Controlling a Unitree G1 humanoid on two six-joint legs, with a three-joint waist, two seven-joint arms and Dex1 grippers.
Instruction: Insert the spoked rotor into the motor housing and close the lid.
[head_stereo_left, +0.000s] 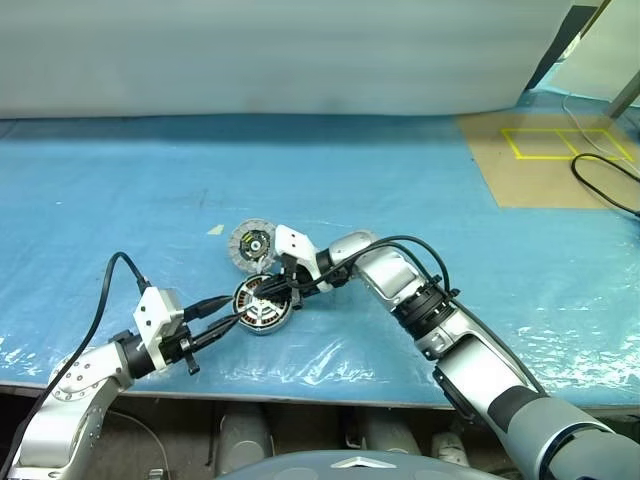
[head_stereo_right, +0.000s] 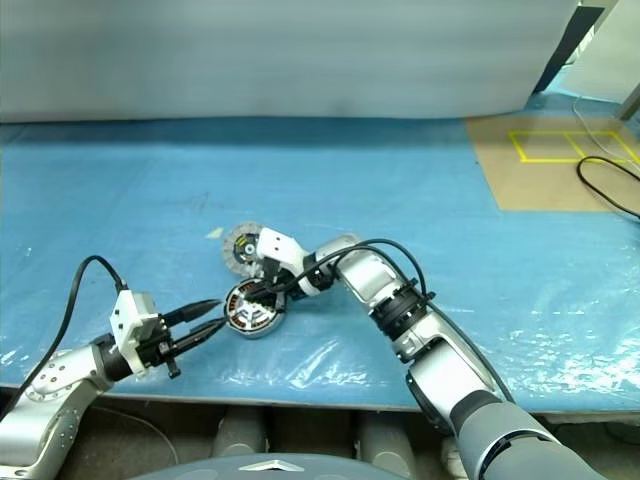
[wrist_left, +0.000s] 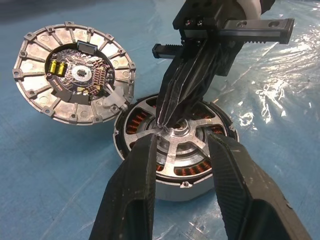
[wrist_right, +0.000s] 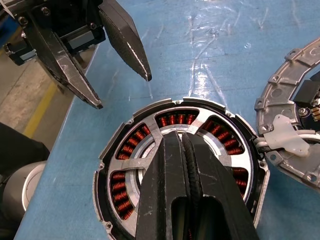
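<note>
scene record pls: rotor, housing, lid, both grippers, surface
spoked rotor: seated inside the motor housing, spokes over the copper windings
motor housing: standing on the blue sheet
lid: swung open beside the housing, segmented face up
right gripper: fingers shut, tips at the rotor hub
left gripper: fingers apart, close to the housing rim, holding nothing
step left: closing the lid

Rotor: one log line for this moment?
rotor: in housing | lid: open | right gripper: shut over hub | left gripper: open beside
</note>
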